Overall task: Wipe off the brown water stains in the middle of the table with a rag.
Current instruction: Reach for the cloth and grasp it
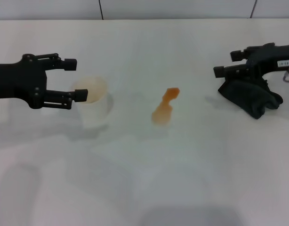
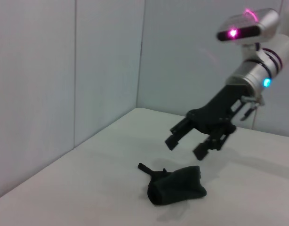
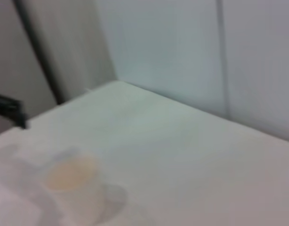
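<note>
The brown water stains (image 1: 164, 107) form an orange-brown blotch in the middle of the white table (image 1: 182, 165). The black rag (image 1: 252, 96) lies crumpled on the table at the right. My right gripper (image 1: 223, 63) is open and hovers just above and behind the rag, not touching it. The left wrist view shows this too: the right gripper (image 2: 184, 146) is open above the rag (image 2: 177, 185). My left gripper (image 1: 77, 79) is open at the left, its fingers above and short of the cup without closing on it.
A whitish translucent plastic cup (image 1: 93, 107) stands left of the stain, by the left gripper; it also shows in the right wrist view (image 3: 71, 181). A pale wall runs along the table's far edge.
</note>
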### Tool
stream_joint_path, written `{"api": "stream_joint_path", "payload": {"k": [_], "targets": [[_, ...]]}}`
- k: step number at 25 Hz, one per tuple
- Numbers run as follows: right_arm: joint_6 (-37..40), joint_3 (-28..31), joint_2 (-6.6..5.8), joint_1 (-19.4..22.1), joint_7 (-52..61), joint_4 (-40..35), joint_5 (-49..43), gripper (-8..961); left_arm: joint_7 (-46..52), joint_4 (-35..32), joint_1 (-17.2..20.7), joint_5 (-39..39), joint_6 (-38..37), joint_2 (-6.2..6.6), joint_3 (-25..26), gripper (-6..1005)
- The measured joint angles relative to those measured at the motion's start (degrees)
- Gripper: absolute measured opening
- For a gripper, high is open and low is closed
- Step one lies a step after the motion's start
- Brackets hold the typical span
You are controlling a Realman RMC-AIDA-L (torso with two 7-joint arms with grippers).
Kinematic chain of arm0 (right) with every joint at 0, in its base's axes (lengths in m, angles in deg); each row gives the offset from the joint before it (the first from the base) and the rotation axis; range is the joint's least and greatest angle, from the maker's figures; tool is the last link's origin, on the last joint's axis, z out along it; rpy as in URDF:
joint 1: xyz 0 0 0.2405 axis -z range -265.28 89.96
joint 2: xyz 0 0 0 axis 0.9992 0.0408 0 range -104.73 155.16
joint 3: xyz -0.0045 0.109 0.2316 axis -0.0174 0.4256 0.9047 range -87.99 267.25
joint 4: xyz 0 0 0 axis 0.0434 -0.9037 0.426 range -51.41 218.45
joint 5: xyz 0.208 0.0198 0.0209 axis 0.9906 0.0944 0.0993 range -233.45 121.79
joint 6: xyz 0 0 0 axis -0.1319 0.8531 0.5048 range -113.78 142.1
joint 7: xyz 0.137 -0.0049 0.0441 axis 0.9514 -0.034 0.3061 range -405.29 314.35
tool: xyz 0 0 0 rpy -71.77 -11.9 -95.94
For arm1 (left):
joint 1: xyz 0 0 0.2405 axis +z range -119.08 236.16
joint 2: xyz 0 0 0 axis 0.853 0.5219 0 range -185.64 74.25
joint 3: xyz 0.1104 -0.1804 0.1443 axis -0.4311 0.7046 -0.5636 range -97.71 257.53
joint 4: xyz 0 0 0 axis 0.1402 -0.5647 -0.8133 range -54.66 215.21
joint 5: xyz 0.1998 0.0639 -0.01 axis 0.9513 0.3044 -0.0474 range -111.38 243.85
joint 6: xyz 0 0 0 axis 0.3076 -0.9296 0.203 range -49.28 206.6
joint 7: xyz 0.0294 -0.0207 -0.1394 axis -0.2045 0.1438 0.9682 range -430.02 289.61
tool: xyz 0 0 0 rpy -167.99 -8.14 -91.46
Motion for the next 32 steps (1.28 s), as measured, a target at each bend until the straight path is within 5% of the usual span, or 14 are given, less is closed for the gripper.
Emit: {"api": "stream_joint_path", "payload": {"k": [17,32], "targets": [[0.74,0.71,-0.50,-7.54,19.39,0.80,-21.96,825,-2.74,-0.08,-0.51,0.92,0.20,-1.59,0.00,890],[1.02,0.55,-0.18,-9.09,21.67,4.60,-28.77,824,-3.09,-0.05,-0.43,0.62,0.27,-2.28,0.00,890]]}}
